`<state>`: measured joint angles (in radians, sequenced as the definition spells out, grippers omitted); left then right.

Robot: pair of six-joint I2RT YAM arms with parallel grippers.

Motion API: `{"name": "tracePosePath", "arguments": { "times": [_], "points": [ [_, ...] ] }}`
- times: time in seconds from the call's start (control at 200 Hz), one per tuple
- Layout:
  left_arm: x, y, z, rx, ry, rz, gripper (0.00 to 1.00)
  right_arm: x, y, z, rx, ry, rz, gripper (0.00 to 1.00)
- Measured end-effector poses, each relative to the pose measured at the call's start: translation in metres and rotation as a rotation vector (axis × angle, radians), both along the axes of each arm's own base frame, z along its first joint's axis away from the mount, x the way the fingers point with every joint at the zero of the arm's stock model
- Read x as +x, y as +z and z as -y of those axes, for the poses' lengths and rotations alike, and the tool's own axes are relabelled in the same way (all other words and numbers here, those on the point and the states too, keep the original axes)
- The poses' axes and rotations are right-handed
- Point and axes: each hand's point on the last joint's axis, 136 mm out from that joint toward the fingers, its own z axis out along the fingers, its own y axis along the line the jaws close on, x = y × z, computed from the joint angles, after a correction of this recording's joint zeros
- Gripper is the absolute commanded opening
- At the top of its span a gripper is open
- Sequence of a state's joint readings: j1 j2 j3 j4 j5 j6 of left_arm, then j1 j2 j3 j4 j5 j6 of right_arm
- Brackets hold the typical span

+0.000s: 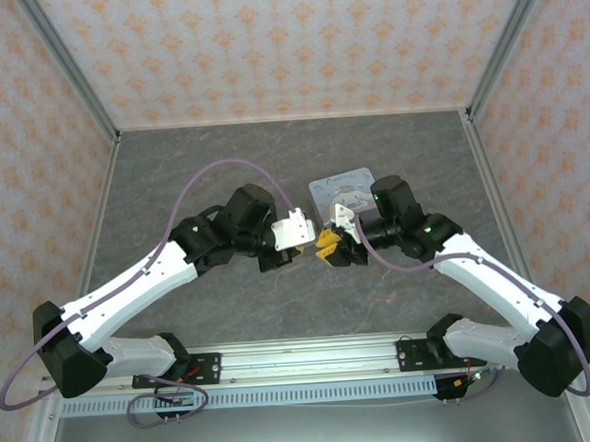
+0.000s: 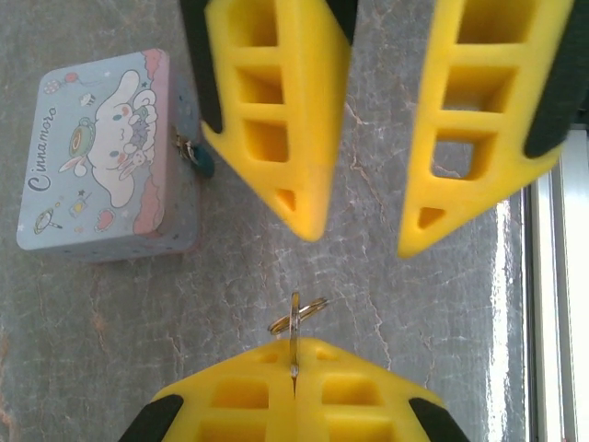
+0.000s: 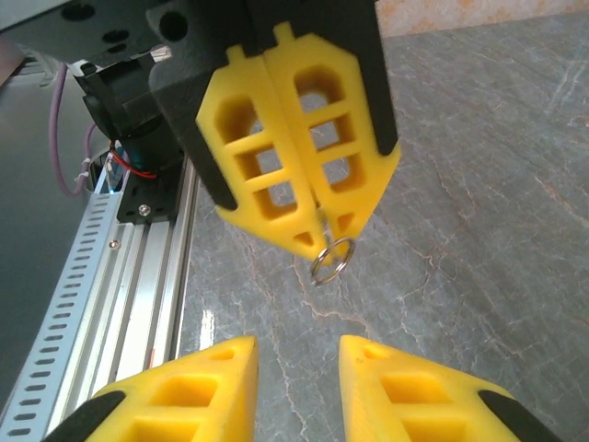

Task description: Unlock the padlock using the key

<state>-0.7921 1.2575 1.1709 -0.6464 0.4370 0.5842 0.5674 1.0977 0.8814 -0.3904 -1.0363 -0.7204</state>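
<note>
Since the key (image 2: 294, 327) looks like a thin, stiff sliver of metal, light and slick, it will likely pivot or slip if pinched at a single spot. I judge the best hold to be flat across its broad faces, leaving the blade free to enter the lock. It stands edge-on above the counter (image 2: 138, 331), held by the left gripper (image 2: 294, 364). That gripper's jaws are pressed together on it, with just a short end and a wire split ring (image 2: 311, 307) poking past the tips. No coloured head shows, and I cannot tell which end is buried in the pads.

The right gripper (image 3: 296, 354) faces it tip to tip, near but not touching, its jaws moderately apart and holding nothing. Any takeover has little exposed metal to grip, and the loose ring could foul the pads.

Well apart from both grippers, the padlock (image 2: 187, 147) hangs on the front edge of the pale blue cartoon-printed tin (image 2: 97, 157), which lies flat on the counter. A small teal-dark bit hangs just beside the brass, too small to identify.
</note>
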Motion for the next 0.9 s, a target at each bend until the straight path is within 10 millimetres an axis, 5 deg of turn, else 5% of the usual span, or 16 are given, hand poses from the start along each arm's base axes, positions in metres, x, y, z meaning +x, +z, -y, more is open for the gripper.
{"name": "tracePosePath", "arguments": {
  "times": [0.32, 0.901],
  "points": [
    [-0.001, -0.001, -0.001, 0.017, -0.015, 0.000, 0.00, 0.004, 0.015, -0.010, 0.032, 0.030, 0.056, 0.24],
    [-0.002, -0.001, -0.001, 0.018, -0.015, -0.001, 0.00, 0.003, 0.013, -0.024, 0.053, 0.052, 0.013, 0.24]
  ]
}}
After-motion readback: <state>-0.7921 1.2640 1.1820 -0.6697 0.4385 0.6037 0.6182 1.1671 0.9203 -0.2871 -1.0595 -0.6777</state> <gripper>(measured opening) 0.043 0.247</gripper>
